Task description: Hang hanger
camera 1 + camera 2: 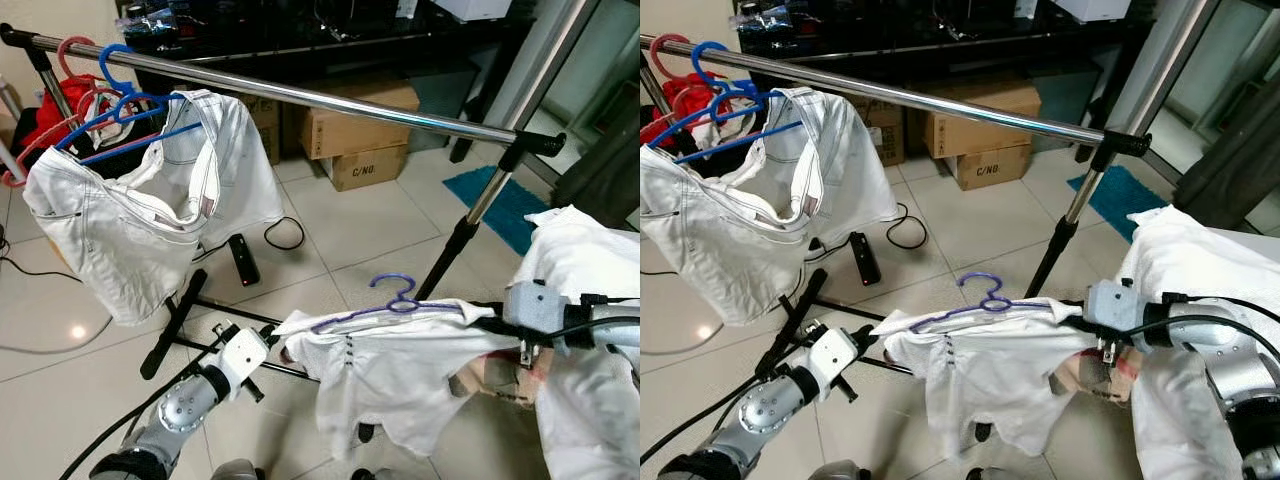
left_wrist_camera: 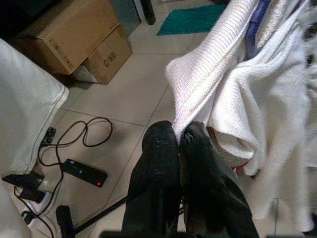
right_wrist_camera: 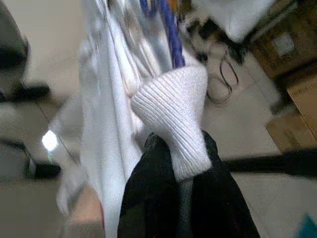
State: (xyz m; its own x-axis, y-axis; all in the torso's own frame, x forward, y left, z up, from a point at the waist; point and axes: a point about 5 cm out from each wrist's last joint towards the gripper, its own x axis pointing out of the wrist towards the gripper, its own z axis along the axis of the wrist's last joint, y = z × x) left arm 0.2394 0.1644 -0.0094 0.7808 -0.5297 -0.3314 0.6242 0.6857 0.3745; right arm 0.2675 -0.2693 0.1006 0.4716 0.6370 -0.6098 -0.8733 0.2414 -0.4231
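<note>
Both jaws pinch the white shirt (image 1: pixel 390 370) (purple hanger (image 1: pixel 395 300) inside) below the rail (image 1: pixel 300 95), beside hung shorts (image 1: pixel 140 220).

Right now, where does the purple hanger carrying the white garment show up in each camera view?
Left eye view: purple hanger, lower centre, hook up, below the steel rail.
Right eye view: lower centre, held between both grippers.
Left wrist view: purple strip at the upper edge, inside the white garment.
Right wrist view: purple arm near the upper middle.
Shared landmark: cardboard boxes, also in the left wrist view.
</note>
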